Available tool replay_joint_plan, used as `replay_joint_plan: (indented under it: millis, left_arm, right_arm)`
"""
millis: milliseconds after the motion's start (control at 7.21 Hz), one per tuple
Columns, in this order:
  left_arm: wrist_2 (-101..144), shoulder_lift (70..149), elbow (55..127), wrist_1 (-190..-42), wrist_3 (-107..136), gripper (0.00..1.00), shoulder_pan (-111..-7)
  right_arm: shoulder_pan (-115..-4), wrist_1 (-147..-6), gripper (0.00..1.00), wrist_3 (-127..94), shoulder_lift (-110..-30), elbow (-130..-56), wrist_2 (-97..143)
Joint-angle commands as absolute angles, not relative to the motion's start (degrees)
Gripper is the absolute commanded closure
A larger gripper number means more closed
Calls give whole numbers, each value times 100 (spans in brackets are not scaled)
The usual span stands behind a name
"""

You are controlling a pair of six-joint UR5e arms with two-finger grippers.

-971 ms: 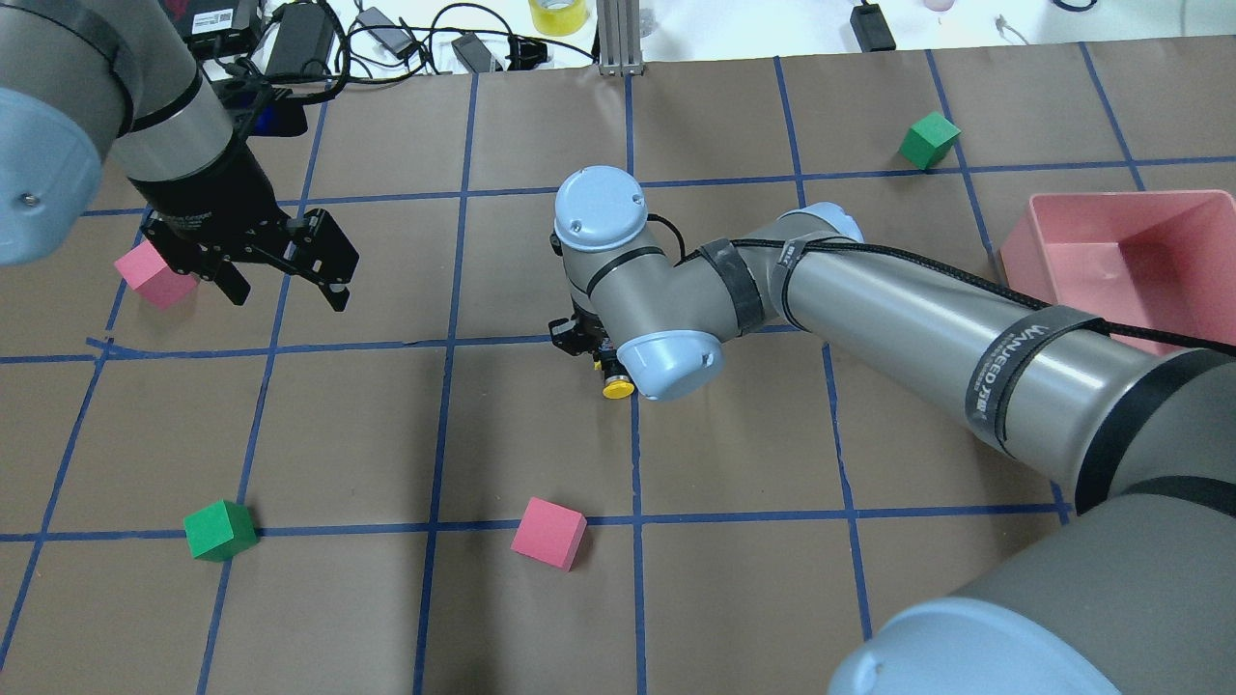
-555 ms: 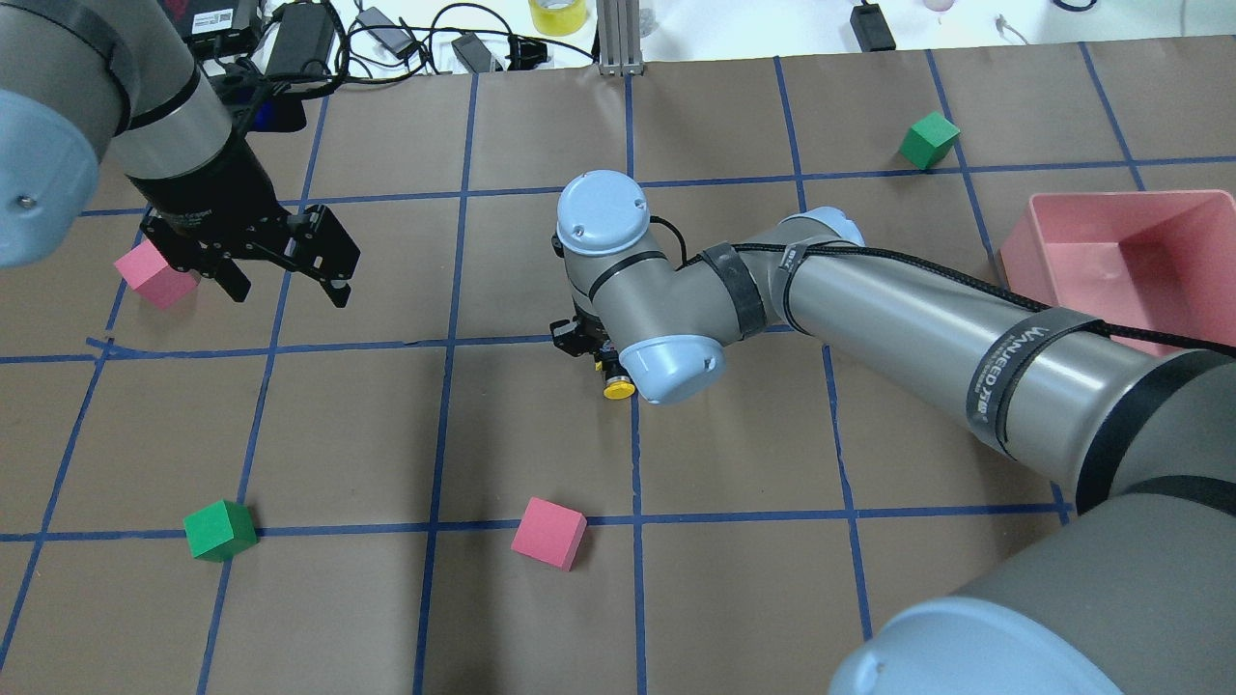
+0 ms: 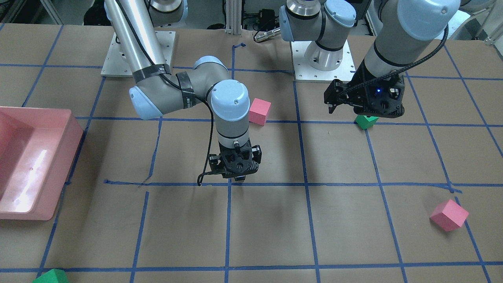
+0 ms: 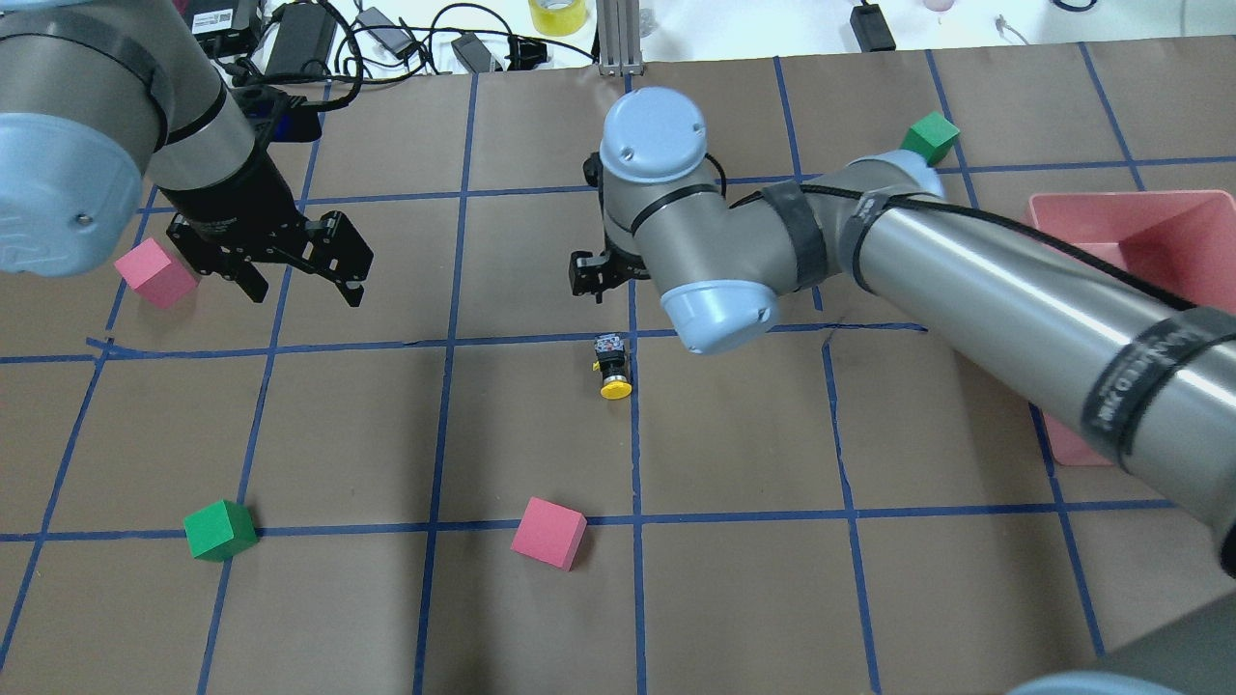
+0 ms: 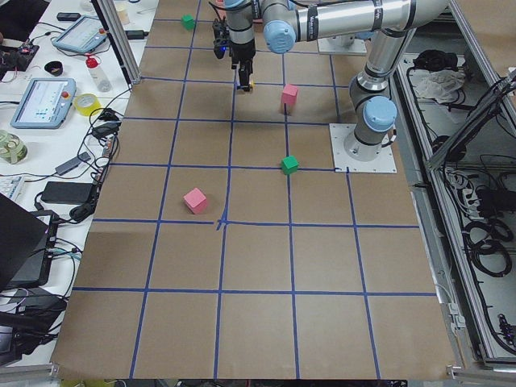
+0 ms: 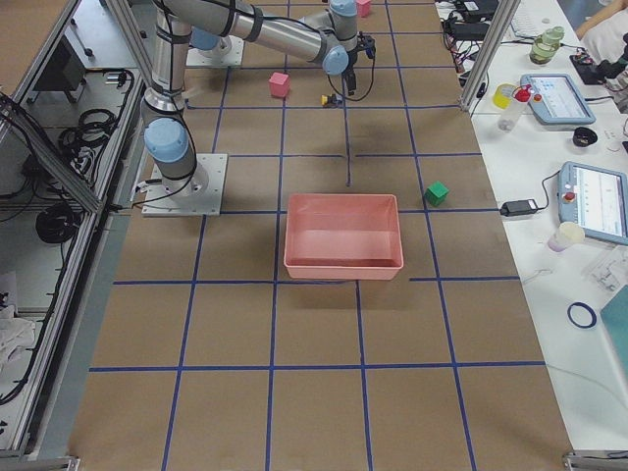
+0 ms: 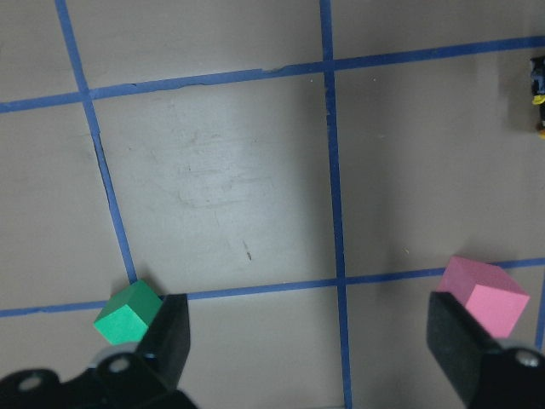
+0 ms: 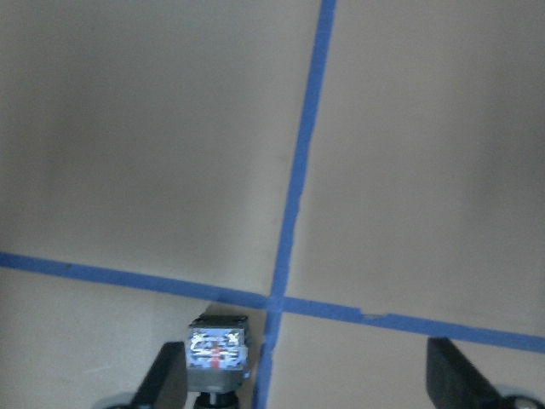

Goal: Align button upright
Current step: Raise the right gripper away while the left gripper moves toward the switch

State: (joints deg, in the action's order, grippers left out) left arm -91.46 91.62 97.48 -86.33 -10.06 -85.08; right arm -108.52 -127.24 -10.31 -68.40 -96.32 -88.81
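The button (image 4: 612, 368) lies on its side on the brown paper by a crossing of blue tape lines, its yellow cap toward the robot. It stands free of both grippers. In the right wrist view its black body with the whitish end (image 8: 218, 348) shows low between the fingers. My right gripper (image 8: 313, 388) is open and hangs above and just beyond the button; in the front view (image 3: 235, 173) it hides the button. My left gripper (image 4: 304, 286) is open and empty, off to the left over the table. The button shows at the left wrist view's right edge (image 7: 538, 94).
Pink cubes (image 4: 154, 273) (image 4: 548, 533) and green cubes (image 4: 220, 530) (image 4: 930, 138) lie scattered on the table. A pink bin (image 4: 1188, 251) stands at the right edge. Cables and power bricks (image 4: 319, 39) lie past the far edge.
My right gripper has let go of the button, risen and moved toward the far side. The button stays in place on its side. My left arm has shifted slightly right.
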Motion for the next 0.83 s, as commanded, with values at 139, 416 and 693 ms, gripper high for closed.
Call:
replay_joint_plan:
  millis: [139,416,693]
  left_arm:
    - [-9106,9430,9844,-7832,-1064,0,-8499]
    - [-8495,9554,9835,-7044,-976,0,-8822]
    - [-8095,9754,10236,-5931,135,0,-9070]
  right_arm:
    - [-9793,-10687,0,251,-8073,-9327,-8780]
    - [-9433,-9225,0,772,-8620,-8652,-8868]
    - [-9264,-8791,0,782,-8780,-8124,-8859]
